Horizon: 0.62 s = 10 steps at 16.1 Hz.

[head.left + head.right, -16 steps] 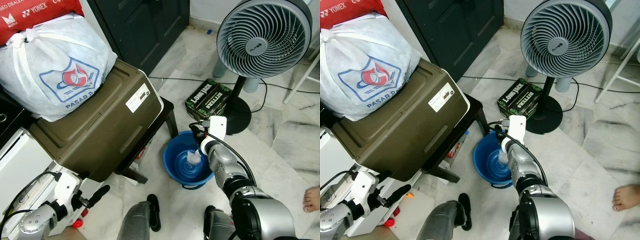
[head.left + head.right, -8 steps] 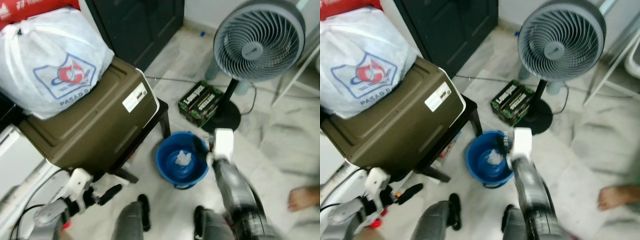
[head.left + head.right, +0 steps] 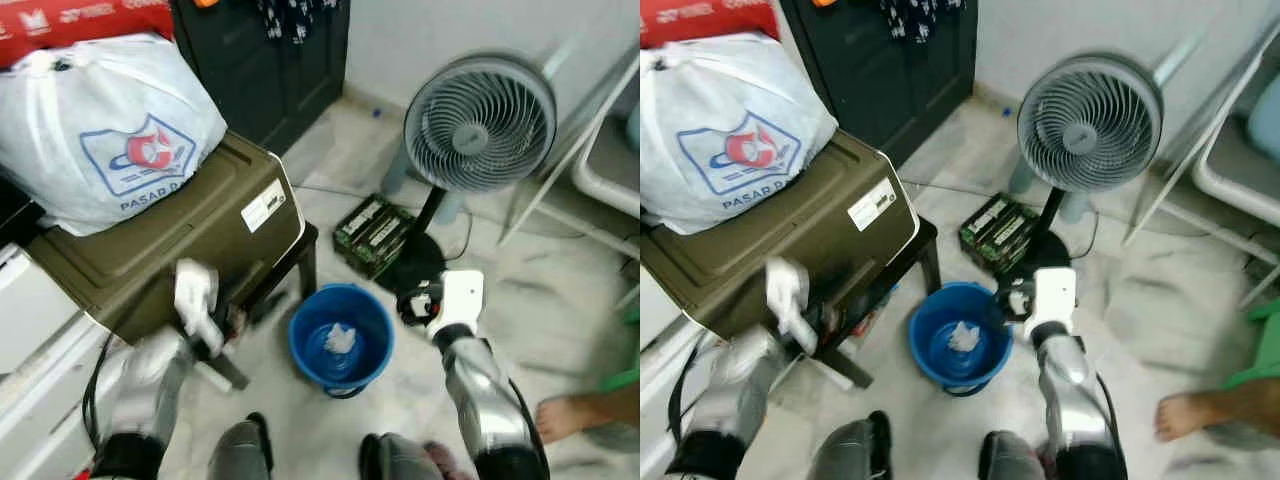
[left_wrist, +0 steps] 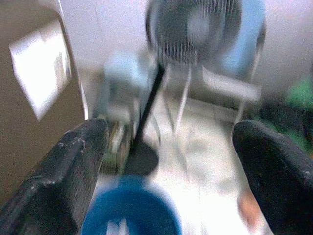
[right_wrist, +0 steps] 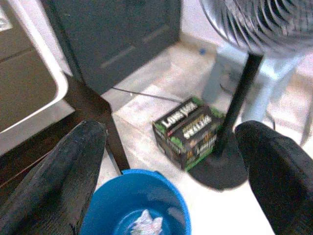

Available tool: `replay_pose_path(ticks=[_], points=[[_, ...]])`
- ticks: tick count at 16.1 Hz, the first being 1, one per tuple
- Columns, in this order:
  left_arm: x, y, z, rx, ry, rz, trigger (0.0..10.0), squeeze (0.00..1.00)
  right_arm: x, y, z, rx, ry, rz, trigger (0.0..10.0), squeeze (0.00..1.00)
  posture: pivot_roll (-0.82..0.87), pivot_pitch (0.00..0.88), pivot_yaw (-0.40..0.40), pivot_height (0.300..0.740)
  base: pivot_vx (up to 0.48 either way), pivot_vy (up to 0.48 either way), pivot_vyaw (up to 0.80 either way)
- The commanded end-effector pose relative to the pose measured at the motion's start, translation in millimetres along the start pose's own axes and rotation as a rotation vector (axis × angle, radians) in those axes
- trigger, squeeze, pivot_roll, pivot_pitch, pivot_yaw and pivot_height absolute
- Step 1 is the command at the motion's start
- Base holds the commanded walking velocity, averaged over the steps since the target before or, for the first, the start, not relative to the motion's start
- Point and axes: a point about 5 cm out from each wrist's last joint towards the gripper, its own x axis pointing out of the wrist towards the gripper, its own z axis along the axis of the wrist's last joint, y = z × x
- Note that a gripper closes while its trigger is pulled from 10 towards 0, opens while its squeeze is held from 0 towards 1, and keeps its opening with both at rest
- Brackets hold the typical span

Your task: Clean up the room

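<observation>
A blue bucket point(image 3: 340, 335) stands on the marble floor with a crumpled white wad point(image 3: 340, 338) lying inside it. My right gripper point(image 3: 410, 303) hovers just right of the bucket's rim, and the right wrist view shows its fingers point(image 5: 54, 181) spread open with nothing between them, the bucket point(image 5: 132, 205) and the wad point(image 5: 146, 224) below. My left gripper point(image 3: 232, 320) is raised to the left of the bucket, beside the olive box. Its fingers point(image 4: 63, 176) are also wide open and empty, the bucket point(image 4: 129, 213) blurred beneath them.
An olive storage box point(image 3: 170, 230) on a dark stool carries a white tied bag point(image 3: 110, 130). A standing fan point(image 3: 480, 120) and a green carton point(image 3: 372, 232) lie beyond the bucket. A person's bare foot point(image 3: 570, 415) is at the right. A white-framed chair point(image 3: 600, 170) stands far right.
The camera has risen and shows more of the room. My left arm lifted from low at the left up towards the bucket. My right gripper drew back from over the bucket to its right.
</observation>
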Motion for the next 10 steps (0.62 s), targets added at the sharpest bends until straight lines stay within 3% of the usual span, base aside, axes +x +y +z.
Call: replay_pose_path(ticks=[1, 2, 3, 4, 5, 8, 9, 10], points=[[-1.9, 6.2, 14, -0.006, -0.032, 0.039, 10.0, 0.0, -3.4, 0.9, 1, -0.023, 0.004, 0.003, 10.0, 1.0, 0.0, 0.044, -0.007, 0.74, 0.0, 0.0, 0.0], [2.8, 4.6, 21, -0.028, -0.062, 0.038, 10.0, 0.0, -8.7, -0.6, -4, -0.055, 0.024, 0.012, 10.0, 1.0, -0.01, 0.033, -0.013, 0.74, 0.0, 0.0, 0.0], [26.7, -26.4, 44, -0.072, -0.135, 0.011, 10.0, 0.0, -15.6, -5.5, -12, -0.064, 0.066, 0.014, 10.0, 1.0, -0.02, 0.02, -0.019, 0.74, 0.0, 0.0, 0.0], [35.2, -42.5, 54, -0.075, -0.156, 0.002, 10.0, 0.0, -16.0, -8.1, -13, -0.068, 0.072, 0.007, 10.0, 0.34, -0.02, 0.015, -0.02, 0.74, 0.0, 0.0, 0.0], [36.8, -48.3, 60, -0.063, -0.152, 0.023, 10.0, 0.0, -13.4, -8.3, -9, -0.078, 0.062, 0.014, 10.0, 0.0, -0.02, 0.002, -0.02, 0.74, 0.0, 0.0, 0.0], [29.9, -32.7, 54, 0.053, -0.08, 0.203, 10.0, 0.0, -12.6, -2.8, -1, -0.077, 0.031, 0.017, 10.0, 0.0, -0.02, 0.0, -0.018, 0.74, 0.0, 0.0, 0.0], [23.2, -25.2, 48, 0.162, -0.05, 0.29, 10.0, 0.0, -14.4, 0.2, -1, -0.085, 0.03, 0.019, 10.0, 0.0, -0.02, 0.0, -0.023, 0.74, 0.0, 0.0, 0.0], [16.2, -18.7, 44, 0.202, -0.029, 0.353, 10.0, 0.0, -16.1, 1.4, -1, -0.089, 0.024, 0.012, 10.0, 0.0, -0.02, 0.0, -0.022, 0.74, 0.0, 0.0, 0.0]])
